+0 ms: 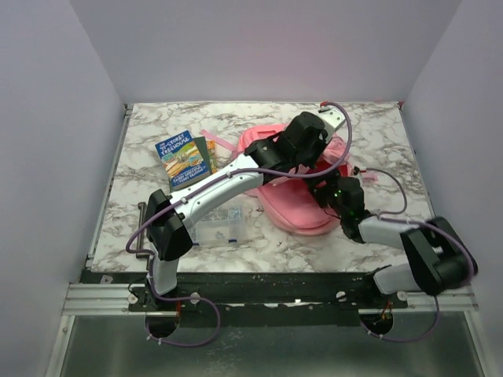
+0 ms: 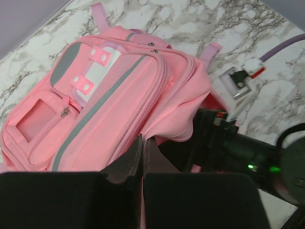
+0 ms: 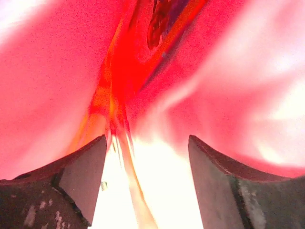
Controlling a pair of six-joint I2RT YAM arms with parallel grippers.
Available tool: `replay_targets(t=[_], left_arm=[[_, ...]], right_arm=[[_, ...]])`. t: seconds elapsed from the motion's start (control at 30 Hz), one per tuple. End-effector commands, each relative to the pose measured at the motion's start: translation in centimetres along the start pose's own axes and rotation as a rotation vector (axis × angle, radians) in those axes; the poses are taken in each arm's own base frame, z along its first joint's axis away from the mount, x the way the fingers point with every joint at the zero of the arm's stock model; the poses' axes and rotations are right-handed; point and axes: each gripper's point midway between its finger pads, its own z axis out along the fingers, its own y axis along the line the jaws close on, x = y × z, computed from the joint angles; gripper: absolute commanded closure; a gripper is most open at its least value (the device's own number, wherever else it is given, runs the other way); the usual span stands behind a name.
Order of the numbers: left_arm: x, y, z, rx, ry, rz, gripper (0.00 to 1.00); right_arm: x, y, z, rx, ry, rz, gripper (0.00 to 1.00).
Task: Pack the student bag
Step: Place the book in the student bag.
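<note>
The student bag [image 1: 292,210] is a large pink backpack lying at the middle of the table. Its front, with grey strips and a white-pink clasp, shows in the left wrist view [image 2: 95,95]. My left gripper [image 2: 142,141] is shut on the pink fabric rim of the bag's opening and holds it up; from above it sits over the bag [image 1: 305,162]. My right gripper [image 3: 147,143] is open and empty inside the bag, with pink fabric [image 3: 228,71] all around it. From above it is at the bag's right side [image 1: 332,193]. The right arm [image 2: 238,148] reaches into the opening.
Three books [image 1: 185,157] lie left of the bag. A clear plastic compartment box [image 1: 218,225] sits near the left arm's base. A pink strap [image 1: 214,138] trails behind the bag. A metal handle [image 1: 141,232] is at the table's left front edge.
</note>
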Motion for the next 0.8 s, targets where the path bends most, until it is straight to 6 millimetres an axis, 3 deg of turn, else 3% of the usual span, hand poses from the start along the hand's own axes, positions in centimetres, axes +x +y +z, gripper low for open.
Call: replay_targets(t=[0.0,0.13,0.2,0.3,0.4,0.47,0.53,0.6,0.63,0.67,0.7,0.77], left_arm=[[-3.3,2.9,-0.7,-0.038,-0.127,0.012,1.00],[-2.2,1.2,-0.1,0.056,-0.110,0.002,1.00],[-1.7,-0.2,0.3,0.131,-0.098,-0.063,1.00],[-0.8,-2.4,0.7,0.247,-0.065,-0.139,1.00],[-0.3,-2.9,-0.1,0.326,-0.023,-0.257,1.00],[0.0,-2.2,-1.8,0.379,-0.010,-0.335,0.84],[-0.1,-0.5,-4.1,0.368,-0.053,-0.381,0.59],[0.1,1.4,-6.7,0.341,-0.098,-0.403,0.38],[-0.3,2.4,-8.5,0.328,-0.130,-0.405,0.33],[0.3,3.1,-9.6,0.316,-0.134,-0.408,0.17],[0.3,4.1,-11.3,0.302,-0.153,-0.412,0.08],[1.6,6.1,-14.0,0.253,-0.163,-0.438,0.02]], right_arm=[[0.7,-3.7,-5.0,0.181,0.092,-0.185,0.25],[-1.0,-2.8,-9.4,0.215,0.062,-0.271,0.24],[-3.4,-1.2,-11.6,0.228,-0.018,-0.307,0.23],[-7.1,3.6,-14.4,0.155,-0.147,-0.379,0.17],[-9.4,8.5,-15.9,0.074,-0.197,-0.495,0.15],[-9.5,10.6,-15.8,0.034,-0.171,-0.588,0.09],[-8.6,12.3,-14.9,-0.013,-0.098,-0.639,0.07],[-7.1,14.0,-13.8,-0.093,-0.018,-0.652,0.07],[-6.0,15.0,-13.3,-0.153,0.034,-0.662,0.07],[-5.4,16.1,-12.9,-0.211,0.055,-0.661,0.07],[-4.6,17.1,-12.4,-0.264,0.091,-0.654,0.07],[-2.9,18.7,-11.1,-0.343,0.184,-0.628,0.08]])
